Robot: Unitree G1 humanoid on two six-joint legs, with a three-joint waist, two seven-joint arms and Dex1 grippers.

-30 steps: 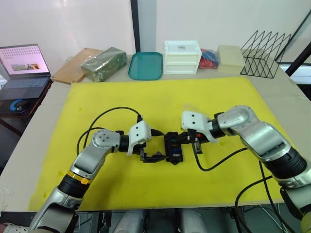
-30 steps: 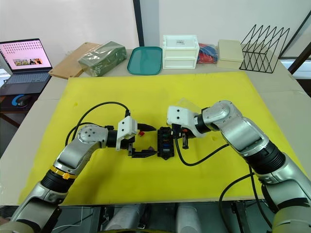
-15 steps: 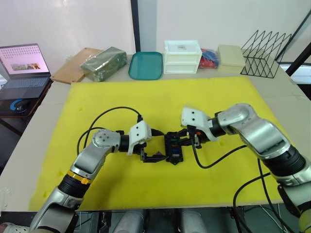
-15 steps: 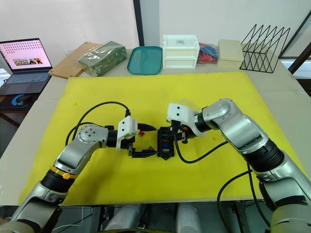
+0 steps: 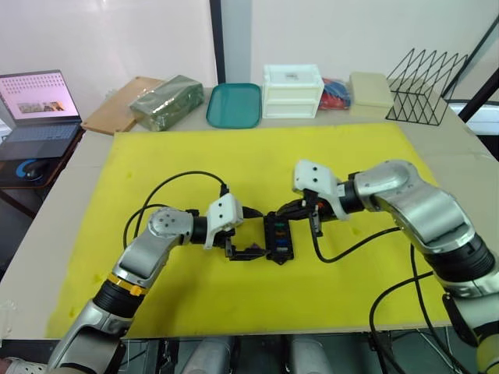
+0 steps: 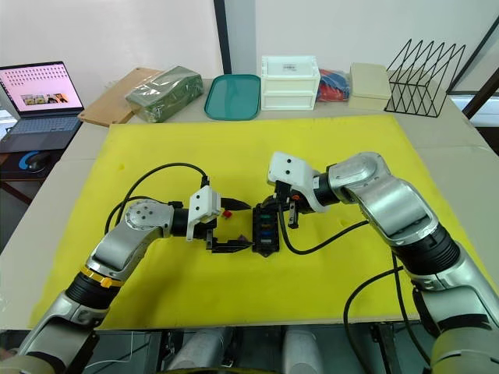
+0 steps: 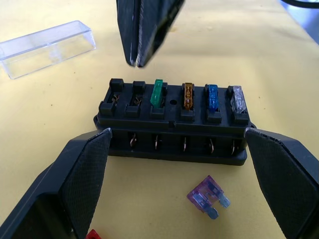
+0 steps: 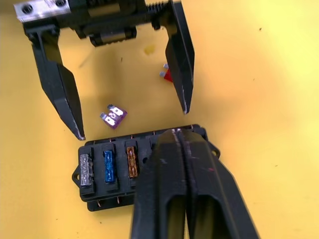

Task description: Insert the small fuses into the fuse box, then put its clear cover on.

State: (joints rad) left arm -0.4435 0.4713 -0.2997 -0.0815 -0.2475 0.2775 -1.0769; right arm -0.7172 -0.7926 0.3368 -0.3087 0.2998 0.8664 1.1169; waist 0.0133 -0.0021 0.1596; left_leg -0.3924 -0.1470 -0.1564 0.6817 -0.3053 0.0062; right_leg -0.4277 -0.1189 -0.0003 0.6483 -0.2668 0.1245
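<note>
The black fuse box lies on the yellow mat. Green, amber, blue and grey small fuses stand in its far row, and two slots beside the green one are empty. A purple fuse and a red fuse lie loose on the mat near the box. My left gripper is open, one finger at each end of the box. My right gripper is shut and hangs just above the empty slots, with nothing visible in it. The clear cover lies on the mat behind the box.
Along the table's back stand a teal tray, a white drawer unit, a wire rack and a green package. A laptop sits at the far left. Black cables loop over the mat by both arms.
My right gripper has lifted a little off the fuse box and shifted slightly back. The left arm and the box have stayed put.
</note>
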